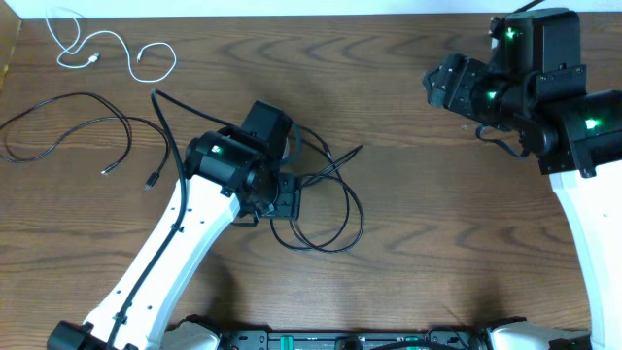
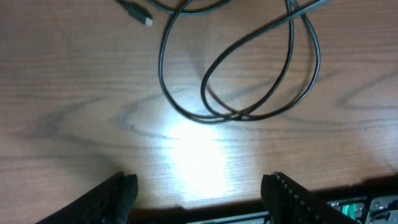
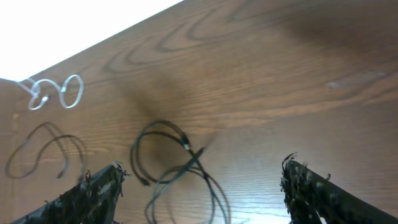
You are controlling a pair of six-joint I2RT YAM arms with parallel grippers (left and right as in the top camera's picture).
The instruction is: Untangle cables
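The white cable (image 1: 89, 61) lies by itself in the far left corner. One black cable (image 1: 68, 95) sprawls on the left side, crossing only itself. The second black cable (image 2: 239, 116) sits mid-table in a few overlapping loops, with one plug end curling back toward its own loops; it and the left-hand cable look near but apart (the overhead view is too small to be sure where the two come close).

So, as a judgement, the three cords are already separated from one another. What is left is opening out the middle black one's loops, and perhaps spreading the left one.

The left gripper (image 2: 199, 186) hovers just in front of those middle loops with its fingers apart and nothing between them. The right gripper (image 3: 202, 167) is raised at the far right, well away from every cable, with its fingers spread wide and also empty. The wooden table (image 1: 437, 243) carries nothing else.
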